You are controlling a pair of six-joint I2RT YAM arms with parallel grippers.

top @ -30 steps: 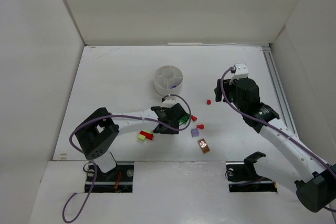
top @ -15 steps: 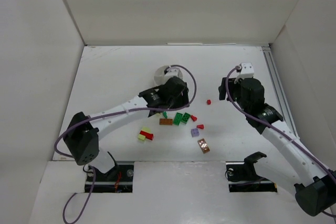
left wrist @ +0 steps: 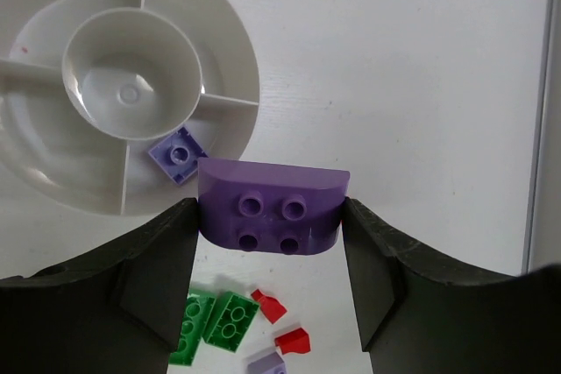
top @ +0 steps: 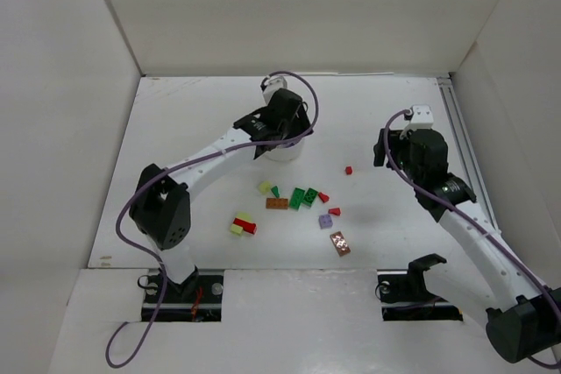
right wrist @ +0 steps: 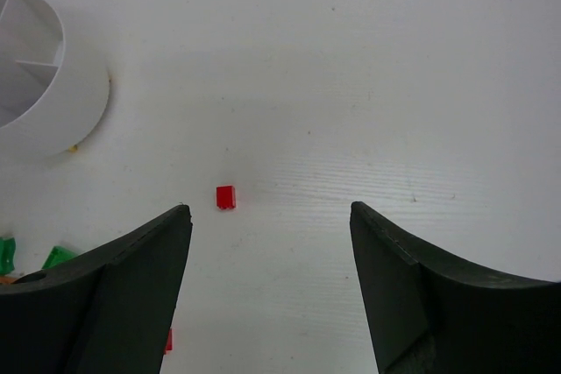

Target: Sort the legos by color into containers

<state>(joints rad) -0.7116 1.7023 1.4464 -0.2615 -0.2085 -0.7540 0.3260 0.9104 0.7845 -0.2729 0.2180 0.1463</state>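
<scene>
My left gripper (left wrist: 272,216) is shut on a purple brick (left wrist: 272,208) and holds it above the near rim of the white dish (left wrist: 241,76). A light purple brick (left wrist: 179,153) lies in one wedge compartment. In the top view the left gripper (top: 280,122) covers most of the dish (top: 285,153). My right gripper (right wrist: 270,212) is open and empty above the table, with a small red brick (right wrist: 225,197) just ahead of its left finger. That brick also shows in the top view (top: 348,169), left of the right gripper (top: 387,151).
Loose bricks lie in front of the dish: two green ones (top: 303,197), an orange-brown one (top: 277,203), red wedges (top: 323,197), a light purple one (top: 326,221), another orange-brown one (top: 339,243), and a yellow and red pair (top: 243,225). White walls stand all round.
My left arm has swung from the pile of bricks up and back to above the dish, carrying the purple brick. My right gripper has drifted slightly right.
</scene>
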